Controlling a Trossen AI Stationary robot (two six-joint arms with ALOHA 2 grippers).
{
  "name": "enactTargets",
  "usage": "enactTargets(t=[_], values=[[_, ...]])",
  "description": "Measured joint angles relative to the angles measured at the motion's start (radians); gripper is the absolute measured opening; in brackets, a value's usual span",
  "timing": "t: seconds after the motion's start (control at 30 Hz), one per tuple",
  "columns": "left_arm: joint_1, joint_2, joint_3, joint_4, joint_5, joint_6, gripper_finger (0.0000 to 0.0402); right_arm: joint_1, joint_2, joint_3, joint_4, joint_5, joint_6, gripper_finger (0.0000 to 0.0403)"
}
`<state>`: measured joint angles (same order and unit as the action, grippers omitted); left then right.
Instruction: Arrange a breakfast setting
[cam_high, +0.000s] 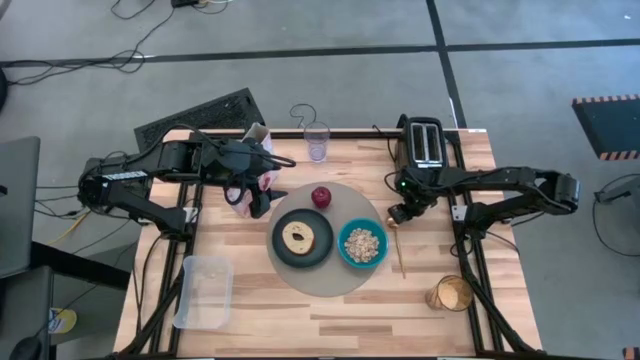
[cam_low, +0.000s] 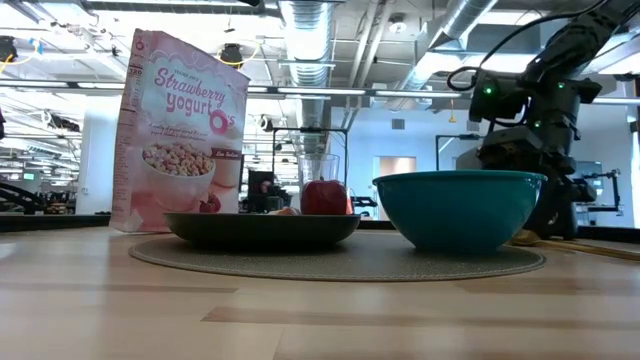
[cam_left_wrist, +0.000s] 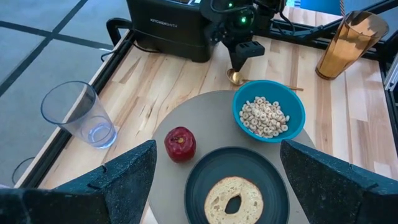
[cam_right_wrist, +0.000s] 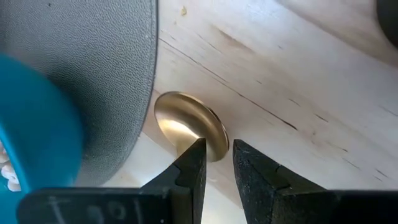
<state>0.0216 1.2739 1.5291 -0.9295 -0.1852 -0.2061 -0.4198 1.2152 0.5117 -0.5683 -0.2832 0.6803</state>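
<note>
The round grey mat (cam_high: 325, 278) lies mid-table. On it are the dark grey plate (cam_high: 281, 250) with the round toasted bread (cam_high: 298, 237), the teal bowl (cam_high: 345, 232) holding beige cereal (cam_high: 363, 245), and the red apple (cam_high: 321, 196). The gold spoon (cam_high: 400, 250) lies on the wood just right of the mat, with its bowl end toward the far edge. My right gripper (cam_high: 400, 213) points down over the spoon's bowl end, its fingers nearly together. My left gripper (cam_high: 258, 200) hovers open and empty at the mat's far left edge; it also shows in the left wrist view (cam_left_wrist: 217, 165). My right gripper straddles the spoon's neck (cam_right_wrist: 214, 152), just behind its round bowl (cam_right_wrist: 183, 124), with its two fingers (cam_right_wrist: 186, 180). The fingers come from above, pointing down, and lie across the spoon. The spoon lies flat on the table beside the mat.
The black toaster (cam_high: 425, 142) stands at the far right and a clear glass (cam_high: 317, 143) at the far middle. A pink cereal box (cam_low: 180, 130) stands under the left arm. A clear plastic tub (cam_high: 203, 292) is near left, and an amber cup (cam_high: 450, 294) near right.
</note>
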Motion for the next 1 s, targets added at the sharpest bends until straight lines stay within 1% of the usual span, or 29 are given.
enactTargets(t=[0.1, 0.23, 0.33, 0.83, 1.0], values=[[0.0, 0.0, 0.0, 0.0, 0.0, 0.0, 0.0325, 0.009, 0.0, 0.0, 0.005, 0.009, 0.0, 0.0109], [0.0, 0.0, 0.0, 0.0, 0.0, 0.0, 0.0325, 0.031, 0.0, 0.0, -0.002, 0.081, 0.004, 0.0109], [0.0, 0.0, 0.0, 0.0, 0.0, 0.0, 0.0325, 0.037, 0.0, 0.0, -0.001, 0.102, 0.009, 0.0109], [0.0, 0.0, 0.0, 0.0, 0.0, 0.0, 0.0325, 0.04, 0.0, 0.0, -0.008, 0.107, 0.031, 0.0107], [0.0, 0.0, 0.0, 0.0, 0.0, 0.0, 0.0325, 0.04, 0.0, 0.005, -0.04, 0.103, 0.042, 0.0107]])
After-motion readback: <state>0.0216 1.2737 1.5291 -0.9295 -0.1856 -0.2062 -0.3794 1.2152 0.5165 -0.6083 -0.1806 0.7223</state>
